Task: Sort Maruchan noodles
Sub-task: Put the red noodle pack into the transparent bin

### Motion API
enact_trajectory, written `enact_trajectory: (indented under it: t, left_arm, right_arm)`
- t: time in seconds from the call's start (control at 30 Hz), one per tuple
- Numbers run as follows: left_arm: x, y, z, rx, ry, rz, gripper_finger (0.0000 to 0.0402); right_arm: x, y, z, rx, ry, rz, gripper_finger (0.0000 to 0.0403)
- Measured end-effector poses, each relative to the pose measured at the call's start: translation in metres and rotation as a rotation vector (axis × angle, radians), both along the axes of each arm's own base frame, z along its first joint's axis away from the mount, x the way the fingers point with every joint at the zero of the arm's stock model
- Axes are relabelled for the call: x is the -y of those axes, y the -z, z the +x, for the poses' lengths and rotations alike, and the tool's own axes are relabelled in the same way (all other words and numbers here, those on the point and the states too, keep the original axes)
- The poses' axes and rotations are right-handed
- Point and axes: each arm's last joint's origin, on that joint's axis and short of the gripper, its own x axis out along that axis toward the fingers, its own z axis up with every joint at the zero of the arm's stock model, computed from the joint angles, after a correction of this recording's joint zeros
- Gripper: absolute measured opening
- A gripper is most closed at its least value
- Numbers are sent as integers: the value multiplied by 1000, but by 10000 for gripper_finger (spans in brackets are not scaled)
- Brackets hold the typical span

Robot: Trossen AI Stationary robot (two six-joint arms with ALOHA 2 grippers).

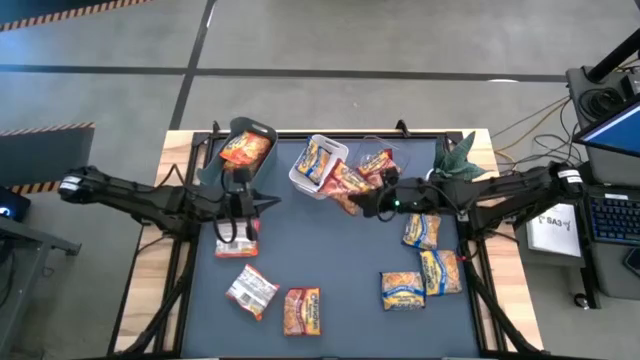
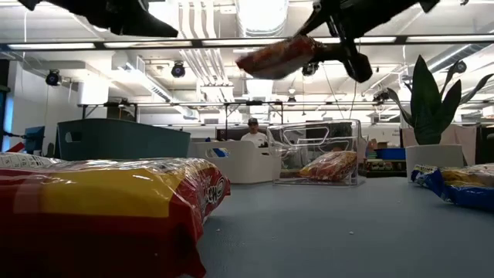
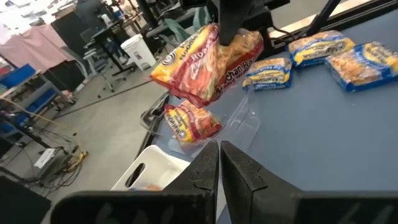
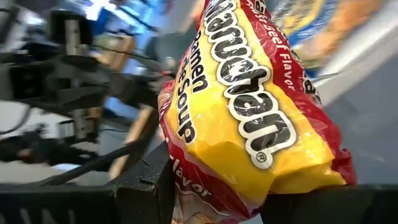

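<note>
Blue table [image 1: 340, 260] holds about seven loose packets while bins hold a few; right gripper [image 1: 362, 199] fingers clamp a red packet [image 1: 347, 185] aloft near the clear bin [image 1: 378, 160], left gripper [image 1: 236, 232] fingers shut, empty.

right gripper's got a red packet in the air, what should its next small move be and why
Probably carry it a little farther over the clear bin and lower it before opening. The right gripper holds the red Maruchan packet above the table by that bin, which already contains a similar red packet. The left gripper waits shut, away from there.
</note>
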Motion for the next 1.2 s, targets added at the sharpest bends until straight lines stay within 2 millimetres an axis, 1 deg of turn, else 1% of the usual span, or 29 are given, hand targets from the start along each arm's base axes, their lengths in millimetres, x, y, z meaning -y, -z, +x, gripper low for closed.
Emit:
enact_trajectory:
  t: [0.17,0.27,0.37,0.47,0.53,0.7,0.9,1.0,1.2]
  left_arm:
    - [-1,1,-6,11,-1,5,0]
    - [-2,1,-7,14,-7,6,0]
    - [-2,1,-7,14,-18,9,0]
    - [-2,1,-7,12,-19,10,0]
    - [-2,1,-7,10,-19,11,0]
    - [-2,1,-7,11,-19,14,0]
    - [-2,1,-7,11,-19,17,0]
    - [-2,1,-7,13,-20,17,0]
    - [-2,1,-7,12,-20,17,0]
  right_arm:
    - [17,-15,-7,-244,107,47,153]
    - [27,-27,-17,-370,173,82,153]
    - [37,-36,-30,-494,244,118,153]
    - [45,-37,-41,-587,305,146,153]
    - [48,-35,-43,-610,318,158,153]
    - [53,-21,-35,-643,307,159,153]
    - [57,-3,-8,-684,245,132,153]
    - [61,1,4,-719,221,112,153]
    - [73,10,23,-768,168,134,153]
